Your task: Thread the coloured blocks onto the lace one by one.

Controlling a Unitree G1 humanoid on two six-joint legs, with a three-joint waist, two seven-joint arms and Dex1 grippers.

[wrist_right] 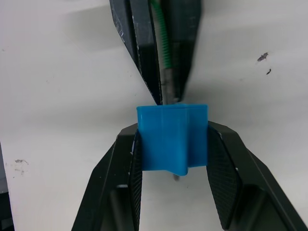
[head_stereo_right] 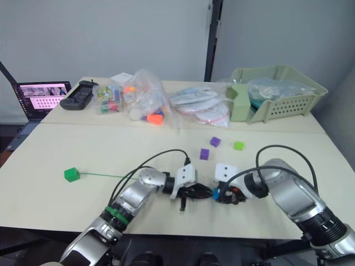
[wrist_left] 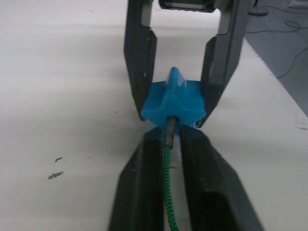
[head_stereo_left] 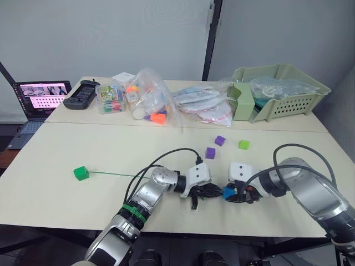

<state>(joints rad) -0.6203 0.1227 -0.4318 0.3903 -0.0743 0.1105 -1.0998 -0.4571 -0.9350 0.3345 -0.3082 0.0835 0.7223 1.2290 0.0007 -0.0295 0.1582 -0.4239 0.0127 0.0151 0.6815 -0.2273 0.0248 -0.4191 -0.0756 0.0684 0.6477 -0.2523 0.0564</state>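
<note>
done: dark green block (head_stereo_left: 81, 173) sitting threaded on lace (head_stereo_left: 111, 174), left
now: right gripper (wrist_right: 173, 144) jaws clamping blue block (wrist_right: 172, 139); left gripper (wrist_left: 166, 154) jaws opening around lace, letting it go
left: two purple blocks (head_stereo_left: 210, 153), lime block (head_stereo_left: 243, 144) waiting loose on bench (head_stereo_left: 66, 149)

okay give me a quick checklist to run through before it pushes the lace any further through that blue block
1. Right gripper shut on the blue block: ok.
2. Left gripper shut on the lace just behind its stiff tip: no, it is opening.
3. Tip entering the block's hole: ok; a bit of it shows at the block's far side.
4. Dark green block already on the lace, at its far end: ok.
5. Two purple blocks and lime green block waiting loose on the table: ok.
6. Slack left in the lace: cannot tell.
</note>
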